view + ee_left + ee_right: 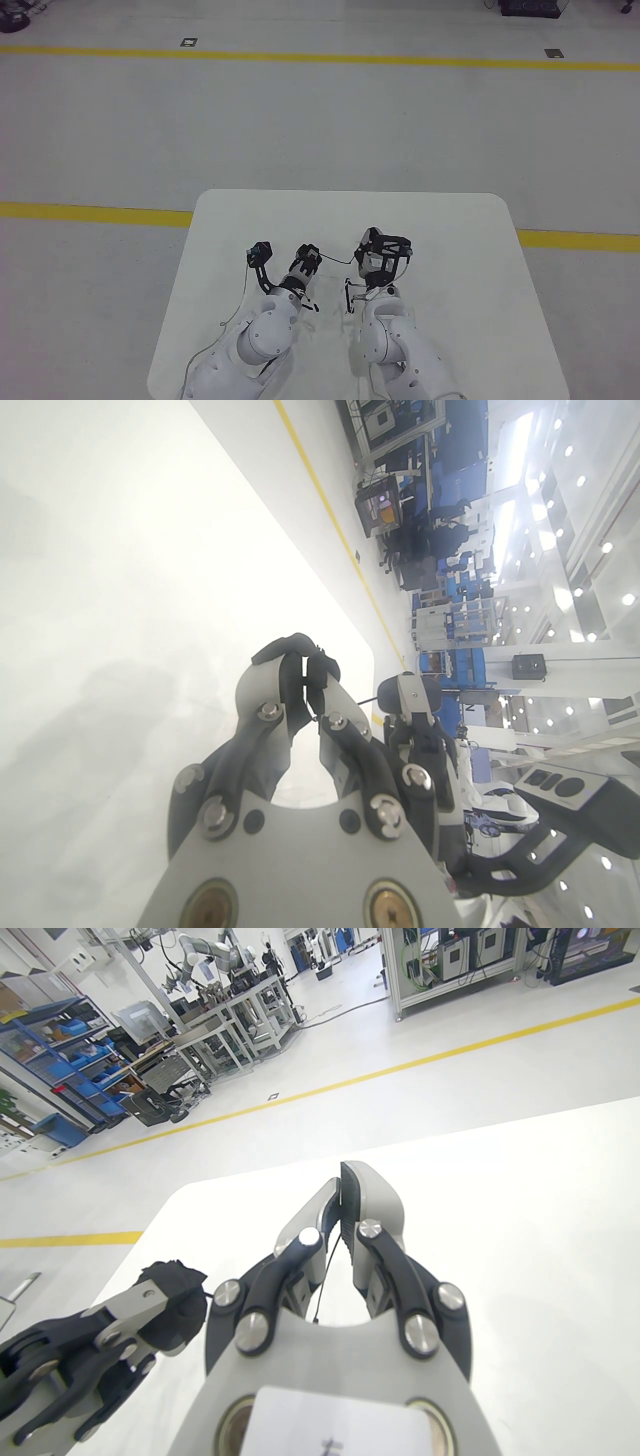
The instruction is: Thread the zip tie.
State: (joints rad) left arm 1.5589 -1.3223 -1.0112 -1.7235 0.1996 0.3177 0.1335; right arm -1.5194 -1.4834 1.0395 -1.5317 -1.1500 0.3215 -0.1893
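The zip tie (338,260) is stretching between the two grippers above the white table (460,230). It is a thin, light, springy black strip, probably slick, so it is best pinched near its ends. The left gripper (305,666) is clamping one end with its jaws closed on it, and the right gripper (340,1190) is gripping the other, with the strip trailing back between its fingers. Both arms are hovering close together, side by side, over the table's near half.

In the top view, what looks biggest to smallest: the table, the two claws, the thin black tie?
Largest: table.
Next: left gripper and right gripper, too alike to rank.
Smallest: zip tie, a thin strand between them.
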